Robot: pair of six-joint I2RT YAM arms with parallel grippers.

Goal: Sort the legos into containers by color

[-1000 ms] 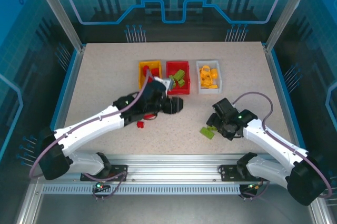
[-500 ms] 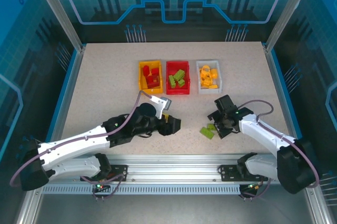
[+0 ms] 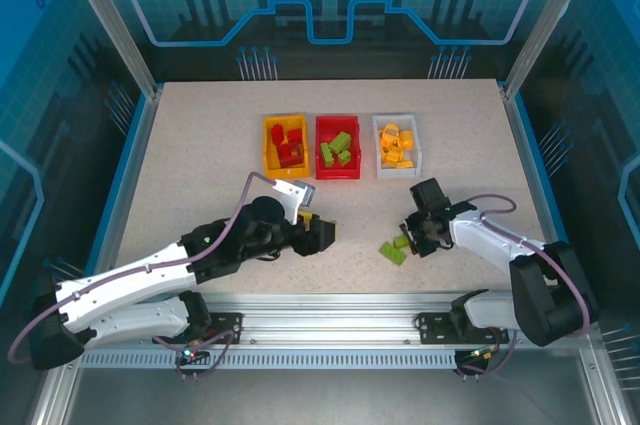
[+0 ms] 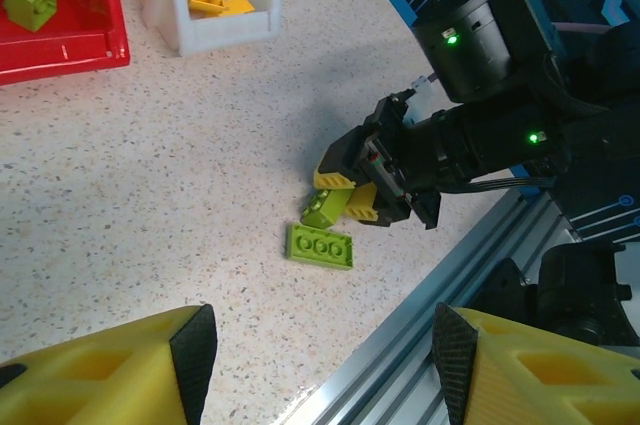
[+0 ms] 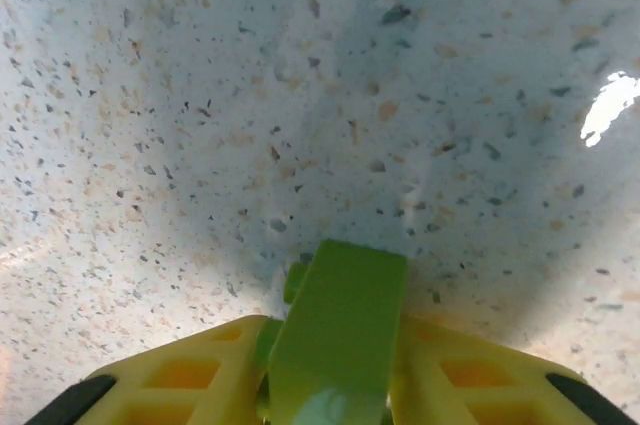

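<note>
A green brick (image 5: 345,295) stands on edge between my right gripper's yellow fingers (image 5: 190,375), and the right gripper (image 5: 335,370) is shut on it just above the table. From above, that right gripper (image 3: 411,238) is at the small green pile (image 3: 393,251). A flat green plate (image 4: 320,245) lies loose beside the gripped brick (image 4: 328,207). My left gripper (image 3: 318,233) hovers left of the pile; its fingers (image 4: 195,345) stand wide apart and open over bare table (image 4: 322,365). The yellow-orange bin (image 3: 284,145) holds red bricks, the red bin (image 3: 337,148) green ones, the white bin (image 3: 398,145) yellow-orange ones.
The three bins sit in a row at the middle back of the speckled table (image 3: 200,145). The metal rail (image 4: 420,345) along the near edge runs close to the green plate. The right arm's dark body (image 4: 490,125) lies right of the pile.
My left gripper has pulled back from the bins toward the near edge and now covers the spot where a red brick lay. The right gripper has come down onto the green pile.
</note>
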